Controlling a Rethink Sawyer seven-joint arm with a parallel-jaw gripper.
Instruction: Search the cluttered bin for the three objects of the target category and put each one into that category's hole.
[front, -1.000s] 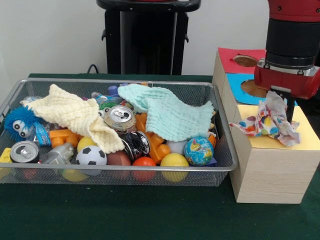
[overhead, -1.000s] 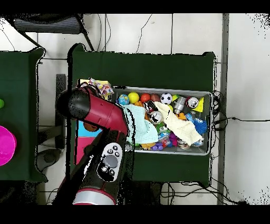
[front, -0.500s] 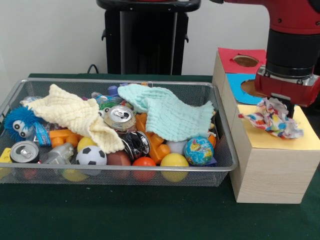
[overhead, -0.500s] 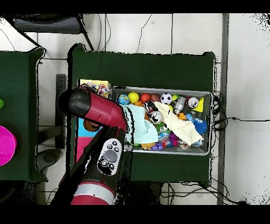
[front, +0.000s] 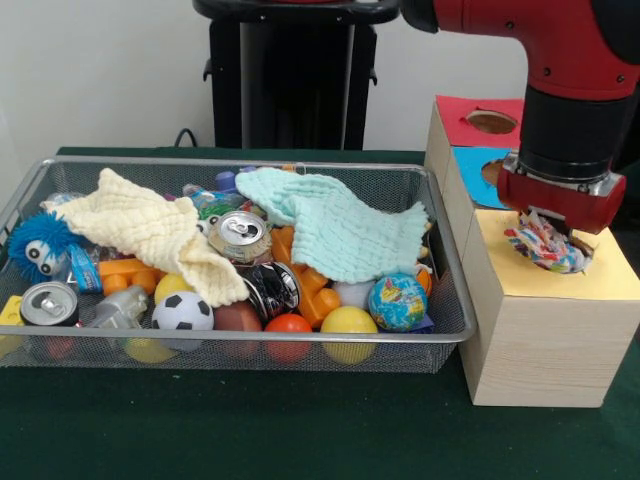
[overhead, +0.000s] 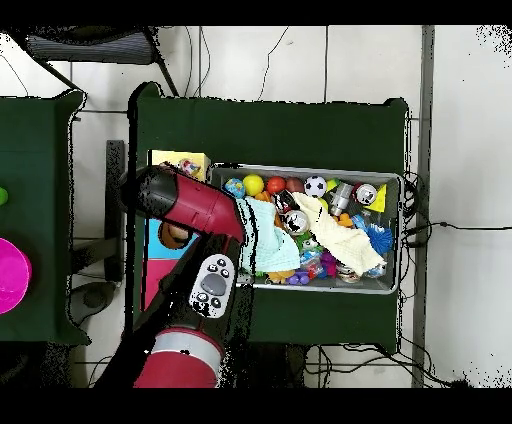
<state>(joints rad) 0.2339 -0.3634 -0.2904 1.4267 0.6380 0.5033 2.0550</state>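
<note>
My gripper (front: 552, 228) is low over the yellow top (front: 500, 255) of the pale wooden box, right of the wire mesh bin (front: 240, 160). It is shut on a white cloth with coloured dots (front: 545, 248). The cloth is bunched into a small wad sinking into the hole, which it hides. No other dotted cloth shows in the bin. In the overhead view my red arm (overhead: 185, 200) covers most of the box beside the bin (overhead: 300, 168).
A cream waffle cloth (front: 150, 230) and a mint waffle cloth (front: 330, 225) lie over balls, cans and toys in the bin. The blue-topped opening (front: 490, 172) and the red-topped opening (front: 490, 121) lie behind the yellow top. A black stand (front: 290, 75) rises behind the bin.
My gripper has come down over the yellow top. The dotted cloth, spread loosely a second ago, is now gathered into a small wad going into the hole.
</note>
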